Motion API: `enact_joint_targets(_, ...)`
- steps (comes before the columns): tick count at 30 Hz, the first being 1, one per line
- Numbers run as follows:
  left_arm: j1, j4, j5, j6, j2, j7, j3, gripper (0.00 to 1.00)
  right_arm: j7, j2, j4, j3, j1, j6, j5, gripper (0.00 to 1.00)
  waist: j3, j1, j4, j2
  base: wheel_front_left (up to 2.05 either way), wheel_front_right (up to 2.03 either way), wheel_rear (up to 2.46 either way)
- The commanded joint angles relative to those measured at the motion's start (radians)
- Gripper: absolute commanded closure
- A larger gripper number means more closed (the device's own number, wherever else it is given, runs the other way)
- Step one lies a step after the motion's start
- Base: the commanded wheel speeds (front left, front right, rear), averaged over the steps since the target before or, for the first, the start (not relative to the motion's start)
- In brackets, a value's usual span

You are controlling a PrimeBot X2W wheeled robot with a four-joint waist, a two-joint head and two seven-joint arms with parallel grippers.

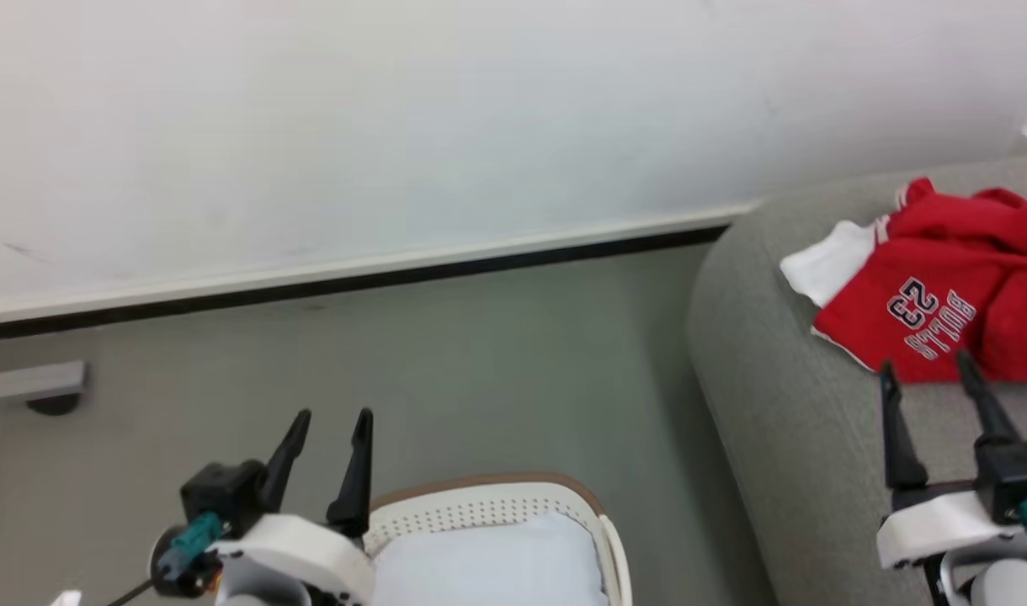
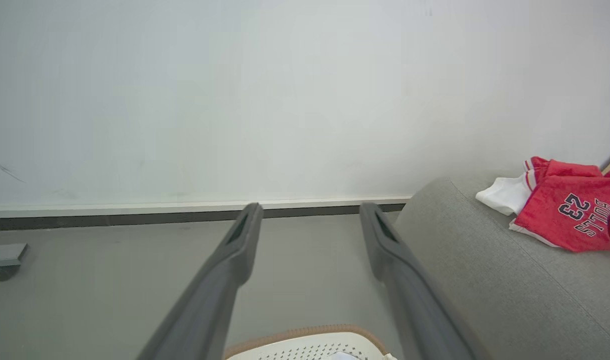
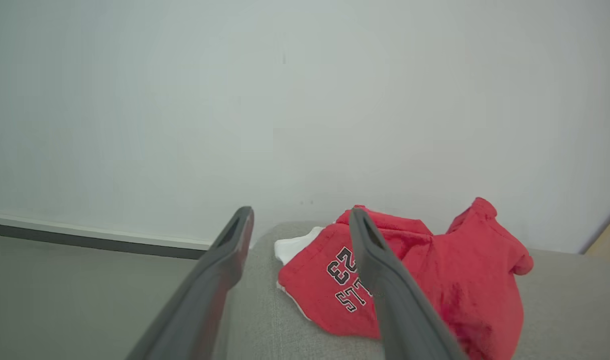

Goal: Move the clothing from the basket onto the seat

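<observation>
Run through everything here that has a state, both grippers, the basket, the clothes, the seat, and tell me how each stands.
basket: upright on the floor, something pale inside, unidentifiable.
clothing: crumpled heap lying on the seat, unheld.
seat: carrying the clothing.
left gripper: jaws open, empty, by the basket's rim.
right gripper: jaws open, empty, over the seat, just short of the clothing.

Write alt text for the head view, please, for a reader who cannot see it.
Red and white clothing, printed BULLS 23, lies crumpled on the grey seat at right, with the open, empty right gripper just short of it. At lower left, the open left gripper hangs beside the white basket.
</observation>
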Motion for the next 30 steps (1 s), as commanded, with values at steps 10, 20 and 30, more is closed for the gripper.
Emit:
enact_joint_targets(10,0.133,0.005,0.079,-0.041,-0.06,-0.007,0.13,0.0,-0.003,-0.002,0.006,0.071,0.14,-0.003,0.055,0.0,-0.108,0.0003,0.113,0.0,0.0,0.0,0.0)
enact_joint_targets(20,0.194,0.029,0.178,-0.118,-0.125,-0.007,0.231,0.0,-0.003,-0.002,0.014,0.102,0.187,-0.003,0.118,0.0,-0.127,0.0003,0.115,0.0,0.0,0.0,0.0)
enact_joint_targets(30,0.205,0.065,0.245,-0.179,-0.173,-0.007,0.297,0.0,-0.003,-0.002,0.03,0.121,0.202,-0.003,0.129,0.0,-0.134,0.0003,0.093,0.0,0.0,0.0,0.0)
